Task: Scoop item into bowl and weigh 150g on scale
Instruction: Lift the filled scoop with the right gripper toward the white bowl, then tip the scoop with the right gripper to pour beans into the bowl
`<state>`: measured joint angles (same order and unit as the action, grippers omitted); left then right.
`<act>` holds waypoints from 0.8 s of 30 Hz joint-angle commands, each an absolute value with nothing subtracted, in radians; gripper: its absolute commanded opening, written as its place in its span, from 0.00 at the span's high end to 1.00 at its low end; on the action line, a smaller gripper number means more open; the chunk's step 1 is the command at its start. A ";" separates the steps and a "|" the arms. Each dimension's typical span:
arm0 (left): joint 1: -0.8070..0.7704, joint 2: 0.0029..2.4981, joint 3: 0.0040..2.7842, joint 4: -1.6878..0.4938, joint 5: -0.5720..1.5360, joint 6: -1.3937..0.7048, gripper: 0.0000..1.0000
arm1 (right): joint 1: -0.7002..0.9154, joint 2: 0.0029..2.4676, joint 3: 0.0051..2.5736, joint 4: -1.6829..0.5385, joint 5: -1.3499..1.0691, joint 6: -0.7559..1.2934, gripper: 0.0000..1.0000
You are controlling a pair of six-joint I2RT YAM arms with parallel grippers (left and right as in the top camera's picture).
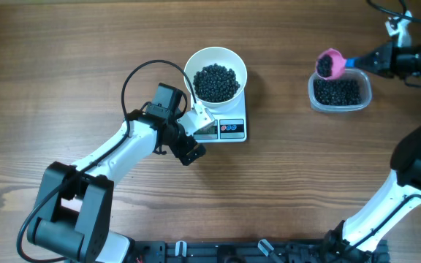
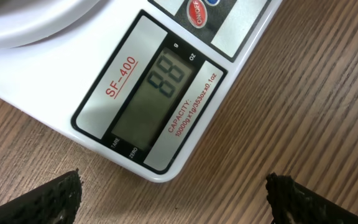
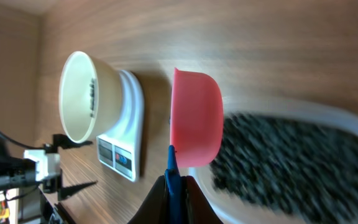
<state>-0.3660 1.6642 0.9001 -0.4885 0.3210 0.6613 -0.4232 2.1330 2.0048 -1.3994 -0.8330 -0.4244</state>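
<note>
Wood-grain table (image 1: 64, 58) carries a flat white plastic scale (image 1: 232, 130) with a round, deep white bowl (image 1: 215, 52) standing on its platform. Small round black beads (image 1: 216, 82) fill the bottom of the bowl in a loose dark heap. The grey display on the scale seems to read 88, though the digits are faint.

Well to the right sits a clear plastic tub (image 1: 366, 95) with rounded corners, also holding a layer of the same black beads. Over its upper-left corner hangs a smooth pink scoop (image 1: 336, 55) with beads inside, on a thin blue handle (image 1: 349, 63).

The right gripper (image 3: 174, 186) is clamped tight on that handle. The left gripper (image 2: 173, 205) stands spread wide with nothing between its ridged black fingertips (image 2: 55, 196), low over the table just in front of the scale's display corner.
</note>
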 commanded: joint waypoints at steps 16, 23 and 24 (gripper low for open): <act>-0.366 1.672 0.896 -0.485 0.340 0.677 0.00 | 0.110 2.146 2.129 -1.234 -0.834 -0.259 0.96; -0.366 1.672 0.896 -0.485 0.340 0.677 0.00 | 0.231 2.055 2.223 -1.194 -0.390 -0.271 0.96; -0.366 1.672 0.896 -0.485 0.340 0.677 0.00 | 0.251 2.041 2.236 -1.195 -0.342 -0.315 0.96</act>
